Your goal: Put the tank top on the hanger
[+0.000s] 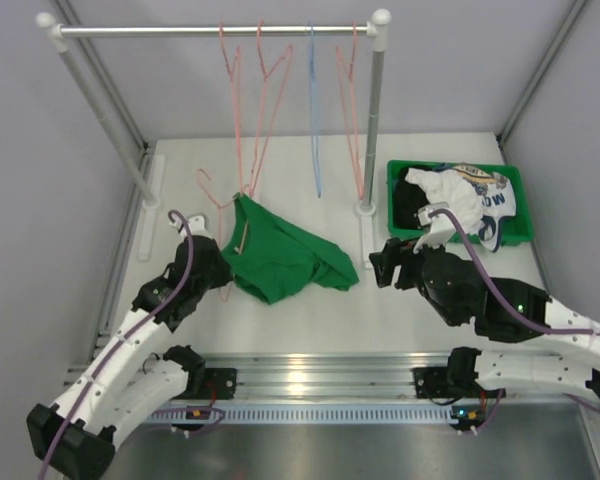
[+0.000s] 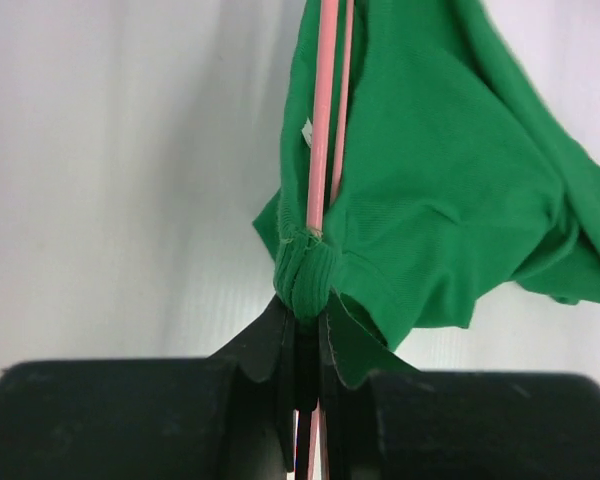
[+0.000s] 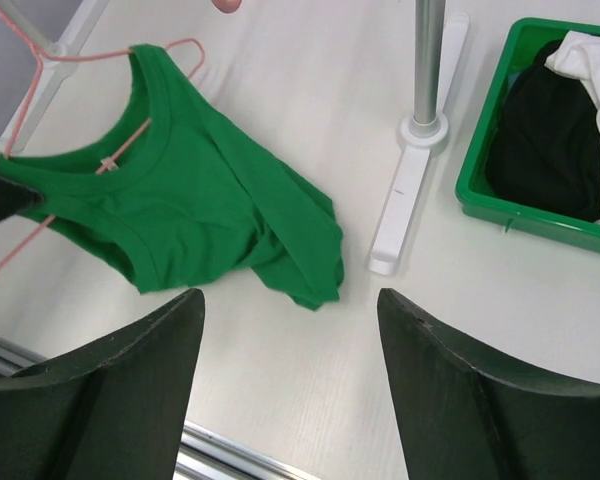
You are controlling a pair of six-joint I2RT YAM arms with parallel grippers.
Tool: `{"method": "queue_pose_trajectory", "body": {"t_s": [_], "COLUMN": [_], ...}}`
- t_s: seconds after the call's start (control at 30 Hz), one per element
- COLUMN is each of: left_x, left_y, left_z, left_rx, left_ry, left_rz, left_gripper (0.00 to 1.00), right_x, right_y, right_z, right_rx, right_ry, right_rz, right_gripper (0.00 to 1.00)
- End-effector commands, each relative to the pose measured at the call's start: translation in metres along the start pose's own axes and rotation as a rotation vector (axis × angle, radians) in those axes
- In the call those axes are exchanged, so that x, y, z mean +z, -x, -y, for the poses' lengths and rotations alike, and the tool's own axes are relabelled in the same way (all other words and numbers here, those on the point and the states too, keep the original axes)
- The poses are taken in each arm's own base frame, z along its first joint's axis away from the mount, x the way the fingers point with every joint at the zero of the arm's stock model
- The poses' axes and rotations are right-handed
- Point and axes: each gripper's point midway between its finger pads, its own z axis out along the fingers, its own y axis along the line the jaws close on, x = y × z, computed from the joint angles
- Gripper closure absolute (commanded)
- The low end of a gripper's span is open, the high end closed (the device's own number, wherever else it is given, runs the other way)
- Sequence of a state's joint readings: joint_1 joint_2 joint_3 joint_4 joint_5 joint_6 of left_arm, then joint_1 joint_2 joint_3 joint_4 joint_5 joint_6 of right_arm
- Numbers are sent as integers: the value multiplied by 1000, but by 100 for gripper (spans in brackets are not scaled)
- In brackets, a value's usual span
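Note:
The green tank top (image 1: 285, 258) hangs from my left gripper, with the pink wire hanger (image 1: 242, 236) partly inside its neckline and its hook sticking out at the far left. My left gripper (image 1: 216, 262) is shut on a bunched shoulder strap (image 2: 306, 272) together with the hanger wire (image 2: 322, 120), at the top's left edge. My right gripper (image 1: 383, 268) is open and empty, hovering just right of the top's hem. The right wrist view shows the tank top (image 3: 210, 200), the hanger (image 3: 80, 57) and my open right gripper (image 3: 290, 300).
A clothes rail (image 1: 215, 31) at the back holds several pink hangers (image 1: 270, 100) and a blue one (image 1: 314, 110). Its right post (image 1: 373, 120) stands on a white foot (image 3: 405, 200). A green bin (image 1: 510, 175) at right holds white and black garments.

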State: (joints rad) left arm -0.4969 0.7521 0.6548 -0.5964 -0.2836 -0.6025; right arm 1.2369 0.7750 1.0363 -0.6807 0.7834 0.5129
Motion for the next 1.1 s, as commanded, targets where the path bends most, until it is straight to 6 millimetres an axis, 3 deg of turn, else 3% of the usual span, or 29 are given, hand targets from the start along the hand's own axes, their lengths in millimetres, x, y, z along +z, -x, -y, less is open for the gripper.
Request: {"method": "queue_pose_trajectory", "body": {"t_s": [0.0,0.17,0.5,0.77,1.07], "left_x": [-11,-21,-74,-114,-141], "left_y": [73,120,199,240,273], "left_z": [18,4,1,3,3], "left_rx": [21,20,112,157,201], "left_ry": [-79,-16,67,110,164], "left_rz": [153,222,367,450,513], "left_gripper": [100,100,100,100,100], "right_x": [-11,-13,-16,-19,-20], "right_y": [22,27,35,42,46], "right_z": [-5,-7,-10,-9,-11], "right_rx": [47,36,26,25,11], "right_ry": [33,44,66,74,80], "right_rz": [37,40,53,70,74], "right_gripper": [30,30,30,30,30]}}
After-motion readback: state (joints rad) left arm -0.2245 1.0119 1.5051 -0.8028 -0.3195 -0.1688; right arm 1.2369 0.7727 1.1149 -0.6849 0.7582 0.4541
